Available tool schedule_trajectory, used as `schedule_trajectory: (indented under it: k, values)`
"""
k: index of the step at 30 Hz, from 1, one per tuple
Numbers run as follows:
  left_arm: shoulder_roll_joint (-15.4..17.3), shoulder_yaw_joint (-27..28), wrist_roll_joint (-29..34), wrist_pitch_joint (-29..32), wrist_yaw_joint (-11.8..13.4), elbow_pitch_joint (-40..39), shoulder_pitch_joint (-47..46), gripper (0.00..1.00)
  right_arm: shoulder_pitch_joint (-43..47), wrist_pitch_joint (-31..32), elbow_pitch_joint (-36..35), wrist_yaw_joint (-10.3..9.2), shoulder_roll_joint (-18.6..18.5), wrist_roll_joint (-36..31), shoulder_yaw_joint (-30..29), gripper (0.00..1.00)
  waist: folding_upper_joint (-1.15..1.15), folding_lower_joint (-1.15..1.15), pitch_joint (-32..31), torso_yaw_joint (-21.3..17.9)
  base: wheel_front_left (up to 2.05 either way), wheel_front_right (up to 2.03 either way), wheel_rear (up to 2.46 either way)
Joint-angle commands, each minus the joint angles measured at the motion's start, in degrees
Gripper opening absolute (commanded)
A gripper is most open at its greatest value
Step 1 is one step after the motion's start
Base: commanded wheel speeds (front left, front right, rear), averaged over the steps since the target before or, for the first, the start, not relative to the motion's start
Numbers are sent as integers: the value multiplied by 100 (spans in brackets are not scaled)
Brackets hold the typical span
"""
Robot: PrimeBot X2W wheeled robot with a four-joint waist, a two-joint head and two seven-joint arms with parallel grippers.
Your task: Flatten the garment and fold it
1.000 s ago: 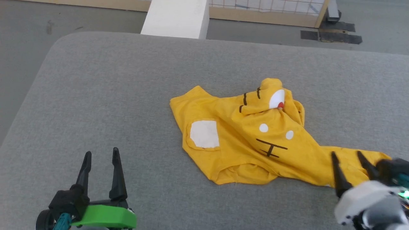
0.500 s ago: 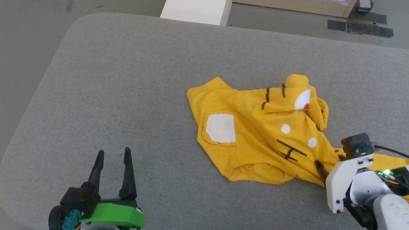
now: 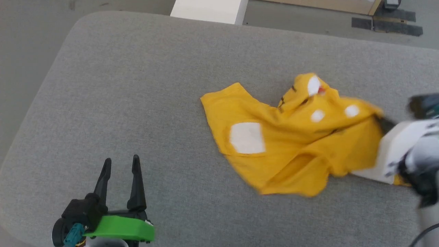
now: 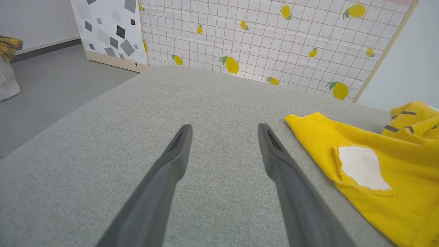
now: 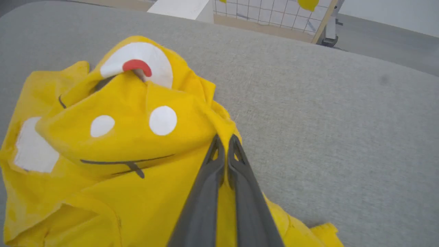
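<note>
The garment [image 3: 291, 144] is a bright yellow T-shirt with white patches, black stripes and a red dot, lying crumpled on the grey table [image 3: 137, 85] right of centre. My right gripper [image 5: 224, 139] is shut on a ridge of the yellow fabric [image 5: 137, 144], pulling it up; in the head view that gripper [image 3: 382, 121] is blurred at the shirt's right edge. My left gripper [image 3: 120, 163] stands open at the lower left with nothing between its fingers, and in the left wrist view this gripper [image 4: 223, 128] has the garment [image 4: 377, 171] off to its right.
The grey padded table has a rounded far-left corner [image 3: 79, 24]. Beyond it stand a white block [image 3: 209, 10] and a lemon-patterned grid panel [image 4: 274, 44]. Dark mats [image 3: 387, 27] lie on the floor at the far right.
The right gripper has closed on the shirt and lifted it up and to the right, dragging the fabric into a raised ridge. The left gripper has not moved. The camera shifted early on.
</note>
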Motion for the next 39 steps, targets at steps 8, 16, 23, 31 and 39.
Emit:
schedule_trajectory:
  k: [8, 16, 23, 31, 39]
  values:
    - [-196, -32, 109, -27, -266, 102, -427, 100, -187, 802, 30, -8, -885, -462, -1699, 0, 0, 0, 631, 128, 0, 0, 0]
    - [-306, 14, 189, -27, -410, 279, -617, 100, -117, 136, 459, -8, -608, -1028, -1907, 100, 0, 0, 743, 175, 0, 0, 0]
    - [-313, 78, 310, -27, -472, 251, -618, 100, -155, -537, -42, -8, -129, -978, -1391, 100, 0, 0, 367, 26, 0, 0, 0]
    - [-275, 109, 400, -27, -517, 42, -403, 100, 631, -1026, -1417, -8, 566, -1043, -1104, 100, 0, 0, -142, -172, 0, 0, 0]
    - [-228, 186, 589, -27, -533, -189, 109, 100, 2143, -2388, -1927, -8, 870, -689, -1413, 100, 0, 0, -452, -307, 0, 0, 0]
